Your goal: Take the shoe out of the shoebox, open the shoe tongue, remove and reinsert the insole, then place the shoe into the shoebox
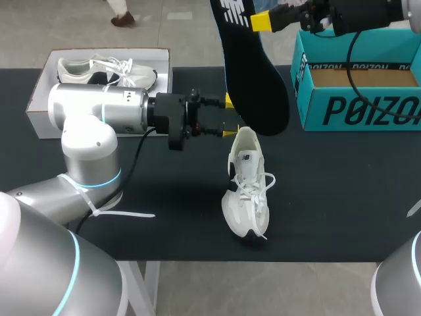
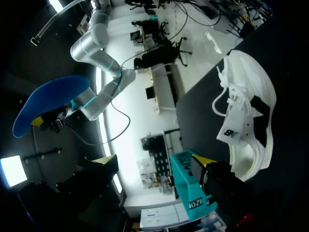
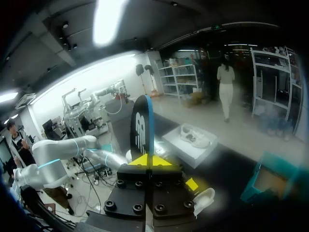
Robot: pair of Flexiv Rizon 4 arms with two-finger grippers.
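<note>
While the right gripper point(image 1: 260, 21) pinches the dark insole point(image 1: 253, 85) aloft beside the teal shoebox point(image 1: 358, 99) at the table's point(image 1: 329, 197) far edge, the left gripper point(image 1: 228, 115), fingers spread, sits seemingly just beside the white shoe point(image 1: 247, 191) mid-table.

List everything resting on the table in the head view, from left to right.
white box holding a second shoe → loose white shoe lying near the middle → open teal shoebox
</note>
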